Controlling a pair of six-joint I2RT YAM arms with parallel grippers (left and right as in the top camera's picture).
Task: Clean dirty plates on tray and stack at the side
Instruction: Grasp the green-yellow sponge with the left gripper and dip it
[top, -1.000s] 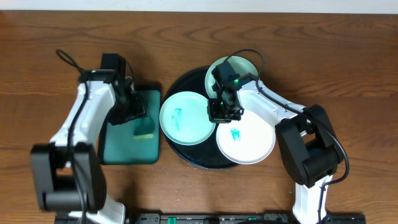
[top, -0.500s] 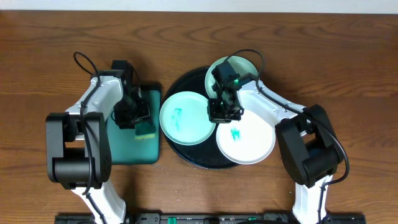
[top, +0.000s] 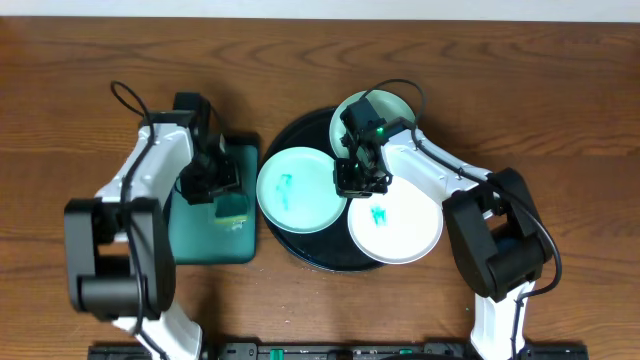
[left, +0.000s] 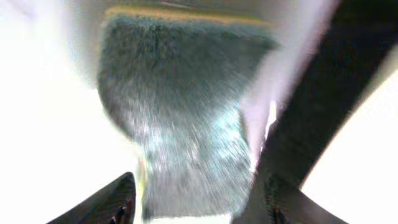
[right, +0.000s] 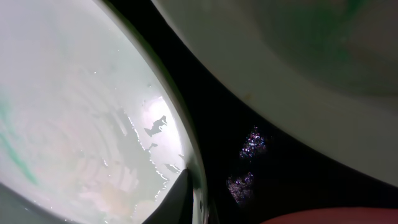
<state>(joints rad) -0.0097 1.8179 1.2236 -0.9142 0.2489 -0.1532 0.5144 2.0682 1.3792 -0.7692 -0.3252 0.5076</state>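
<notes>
Nearest you, at the front right of the tray (top: 305, 248), sits the white plate (top: 410, 240), its teal smear not yet cleaned. Just behind it your right gripper (top: 360, 185) is closed. In the wrist view its dark fingertip (right: 185, 196) meets a thin plate rim. I judge that rim belongs to the left mint plate (top: 300, 195), taken at its right edge, though the white plate's rim lies so close that you cannot be sure. That mint plate overhangs the tray's left edge and also carries a smear.

Left of the tray, over the teal tray (top: 200, 245), your left gripper (top: 213, 185) hangs by the sponge (top: 233, 208). Its fingers (left: 121, 199) stand wide with the sponge between them, but blur hides whether they press on it. Farthest, at the tray's back edge, the back mint plate (top: 392, 105) is partly hidden under the right wrist.

Expect the plates to be stiff, light and slick, since the surface glistens wet. Take them by the raised rim, and pin one firmly while wiping or it may skate on the glossy tray. The sponge is soft and will squash, so grip it across its middle.

Compared with a second ago, only your left arm differs: its elbow has swung while the gripper stays over the teal tray. The sponge, plates and right arm have not shifted.
</notes>
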